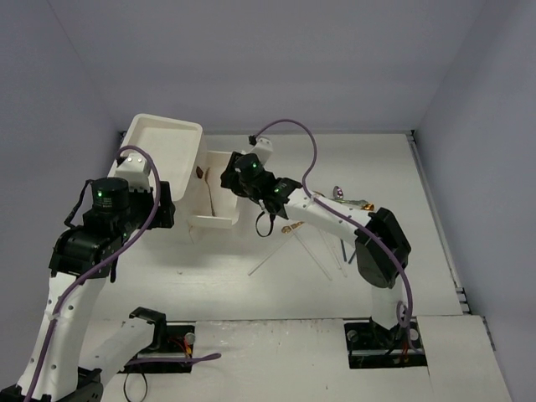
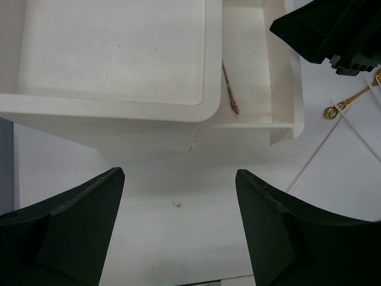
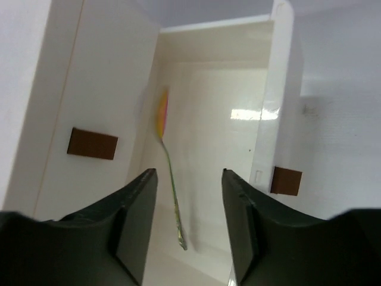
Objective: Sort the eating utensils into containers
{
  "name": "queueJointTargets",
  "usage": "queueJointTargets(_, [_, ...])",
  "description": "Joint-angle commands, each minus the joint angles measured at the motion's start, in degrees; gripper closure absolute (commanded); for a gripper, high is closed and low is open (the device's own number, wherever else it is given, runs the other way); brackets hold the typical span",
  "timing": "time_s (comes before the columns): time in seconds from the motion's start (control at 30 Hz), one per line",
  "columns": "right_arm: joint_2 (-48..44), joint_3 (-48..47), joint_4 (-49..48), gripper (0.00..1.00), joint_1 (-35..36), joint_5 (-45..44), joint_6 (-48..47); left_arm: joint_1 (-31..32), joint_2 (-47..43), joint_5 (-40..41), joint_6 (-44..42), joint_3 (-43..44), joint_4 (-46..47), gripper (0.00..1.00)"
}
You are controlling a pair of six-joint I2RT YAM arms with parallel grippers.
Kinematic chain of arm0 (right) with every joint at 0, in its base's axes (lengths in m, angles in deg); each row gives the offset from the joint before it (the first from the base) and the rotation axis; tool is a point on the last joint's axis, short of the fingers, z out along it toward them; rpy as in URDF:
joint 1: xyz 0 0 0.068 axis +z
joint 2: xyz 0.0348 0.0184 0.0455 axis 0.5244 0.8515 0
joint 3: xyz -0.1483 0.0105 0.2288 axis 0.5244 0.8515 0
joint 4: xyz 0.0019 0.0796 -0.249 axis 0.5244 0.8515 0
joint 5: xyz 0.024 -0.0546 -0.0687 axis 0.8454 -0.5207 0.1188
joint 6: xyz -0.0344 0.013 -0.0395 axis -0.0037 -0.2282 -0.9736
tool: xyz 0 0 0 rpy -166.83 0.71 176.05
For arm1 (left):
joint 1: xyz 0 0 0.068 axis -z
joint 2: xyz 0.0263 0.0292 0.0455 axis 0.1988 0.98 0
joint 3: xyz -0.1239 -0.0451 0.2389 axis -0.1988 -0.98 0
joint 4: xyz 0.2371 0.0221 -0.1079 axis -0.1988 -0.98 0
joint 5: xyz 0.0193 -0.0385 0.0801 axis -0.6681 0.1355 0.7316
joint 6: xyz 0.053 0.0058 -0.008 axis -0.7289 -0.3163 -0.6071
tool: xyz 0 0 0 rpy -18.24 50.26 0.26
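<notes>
One slim spoon [image 3: 171,179], its bowl shiny pink-gold and its handle thin metal, lies lengthwise in the long, smooth white plastic drawer [image 3: 220,149] beside the rimmed, boxy cabinet [image 1: 163,151]. The right gripper [image 3: 188,176] hovers over it with jaws apart and empty. The left gripper [image 2: 178,176] is spread wide, holding nothing, and clear chopsticks [image 1: 285,251] lie on the table [image 1: 377,159].

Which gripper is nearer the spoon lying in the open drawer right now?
Right. The right gripper hangs over the drawer, jaws open, with the spoon just beyond them. The left gripper sits outside the cabinet, and the spoon is past the cabinet's corner.
</notes>
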Motion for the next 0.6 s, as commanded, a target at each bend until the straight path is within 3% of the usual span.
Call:
queueJointTargets(0.0, [-8.2, 3.8, -4.0, 0.49, -0.9, -12.0, -1.6, 0.7, 0.2, -0.4, 0.7, 2.7, 2.7, 0.27])
queueJointTargets(0.17, [-13.8, 13.7, 2.2, 0.47, -2.4, -17.1, -2.3, 0.9, 0.8, -2.1, 1.1, 2.6, 2.7, 0.27])
queueJointTargets(0.4, [-18.0, 28.3, 8.8, 0.5, -4.1, -20.1, 6.3, 1.1, 1.8, -2.6, 1.4, 2.8, 2.8, 0.27])
queueJointTargets(0.57, [-16.3, 31.8, 11.2, 0.53, -7.4, -19.3, 13.6, 1.2, 2.6, -3.3, 1.6, 2.7, 2.8, 0.27])
